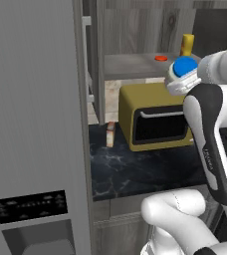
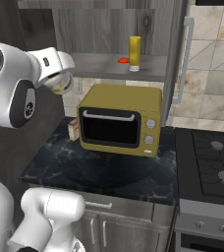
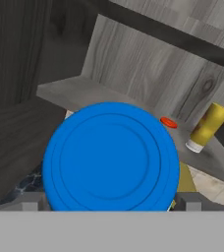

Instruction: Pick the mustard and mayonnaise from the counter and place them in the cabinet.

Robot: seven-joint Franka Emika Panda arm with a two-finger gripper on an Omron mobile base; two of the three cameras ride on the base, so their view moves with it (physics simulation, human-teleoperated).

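The mayonnaise (image 1: 184, 66), a white jar with a blue lid, hangs in the air above the toaster oven, level with the cabinet shelf. My gripper (image 1: 181, 83) is shut on its sides. In the hand view the blue lid (image 3: 110, 156) sits between my fingertips, with my gripper (image 3: 109, 202) around it. From the right base view the jar (image 2: 60, 83) peeks out under the hand. The mustard (image 1: 187, 45) (image 2: 134, 53) (image 3: 207, 125) stands upright on the cabinet (image 2: 99, 66) shelf, next to a small red-orange disc (image 3: 168, 122). The black counter (image 1: 135, 169) lies below.
An olive-yellow toaster oven (image 2: 119, 120) stands on the counter under the shelf, with a small tan box (image 2: 73, 129) at its left. A tall grey fridge (image 1: 31, 124) fills the left side. A stove (image 2: 212, 162) adjoins the counter on the right.
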